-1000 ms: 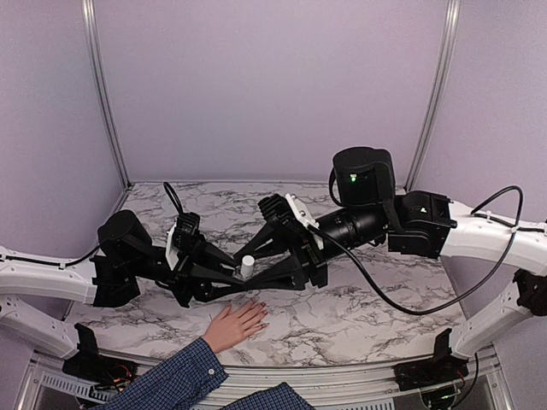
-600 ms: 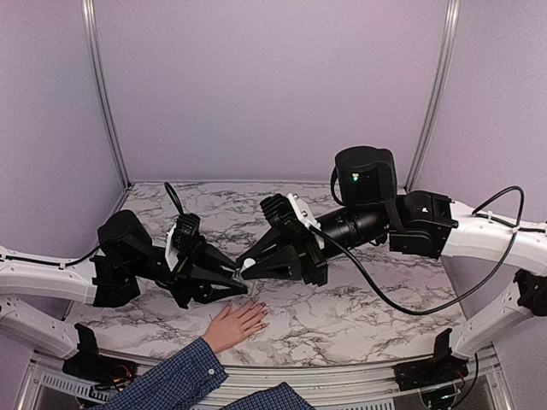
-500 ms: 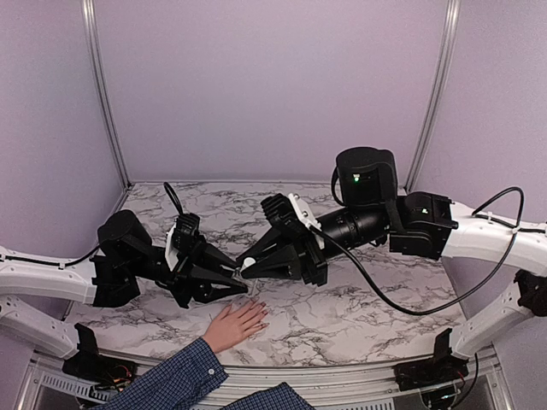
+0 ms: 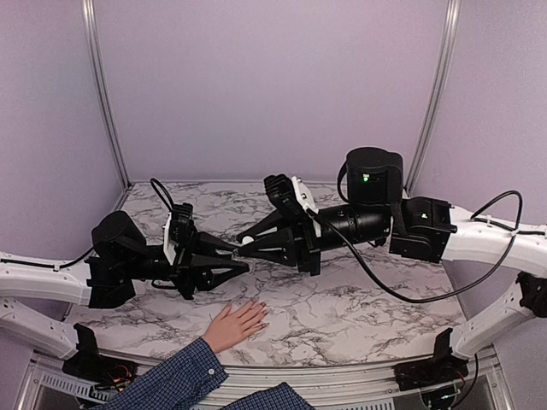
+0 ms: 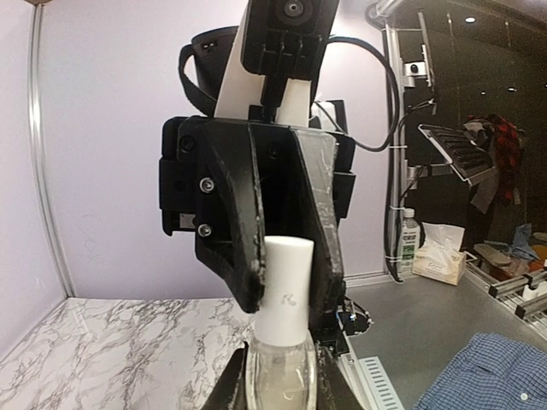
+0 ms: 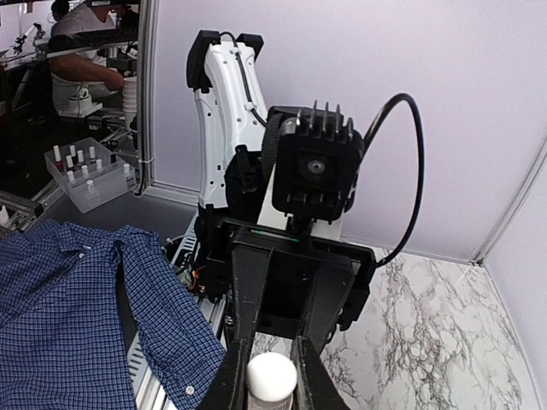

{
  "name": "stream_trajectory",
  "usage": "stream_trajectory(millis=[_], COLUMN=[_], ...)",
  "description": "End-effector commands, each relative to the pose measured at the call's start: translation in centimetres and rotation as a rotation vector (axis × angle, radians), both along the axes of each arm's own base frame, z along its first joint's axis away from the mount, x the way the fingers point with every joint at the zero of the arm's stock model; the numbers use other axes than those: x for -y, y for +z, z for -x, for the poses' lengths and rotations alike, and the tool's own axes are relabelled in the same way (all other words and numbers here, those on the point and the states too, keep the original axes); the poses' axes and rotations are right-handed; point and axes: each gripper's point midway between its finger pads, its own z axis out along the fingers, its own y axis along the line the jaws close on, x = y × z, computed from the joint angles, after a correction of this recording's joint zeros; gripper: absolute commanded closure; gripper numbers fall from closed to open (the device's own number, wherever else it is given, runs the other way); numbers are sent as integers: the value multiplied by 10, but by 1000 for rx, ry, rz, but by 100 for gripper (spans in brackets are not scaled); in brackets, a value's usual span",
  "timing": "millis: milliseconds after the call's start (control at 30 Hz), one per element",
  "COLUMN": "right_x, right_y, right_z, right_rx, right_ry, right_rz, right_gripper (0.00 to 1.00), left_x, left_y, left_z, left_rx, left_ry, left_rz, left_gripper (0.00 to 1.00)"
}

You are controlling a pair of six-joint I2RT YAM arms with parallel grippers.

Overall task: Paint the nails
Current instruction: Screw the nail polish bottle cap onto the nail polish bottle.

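No legible text, label or number anywhere.

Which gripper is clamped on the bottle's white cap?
The right gripper pinches the white cap; the left gripper grips the bottle's clear glass body instead.

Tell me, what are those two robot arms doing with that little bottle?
They are getting ready to paint nails. The left robot hand grips a small polish bottle up above the marble table, and the right robot hand is pinched shut on its white cap. The cap is not off yet. A person's hand lies flat on the table, waiting.
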Motion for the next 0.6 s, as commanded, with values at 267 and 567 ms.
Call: stream_trajectory(millis=[267,567], right_x=[-18,-23], right_y=[-38,-56], right_z=[-50,-88], right_rx=[-124,-185], right_ry=[-234,-406], right_rz=[76,98], right_gripper=[100,100], left_x=[-15,-26], left_y=[33,25], left_z=[-70,-110], left_rx=[-53,-164], left_ry=[401,613], left_rz=[152,175], left_gripper=[100,100])
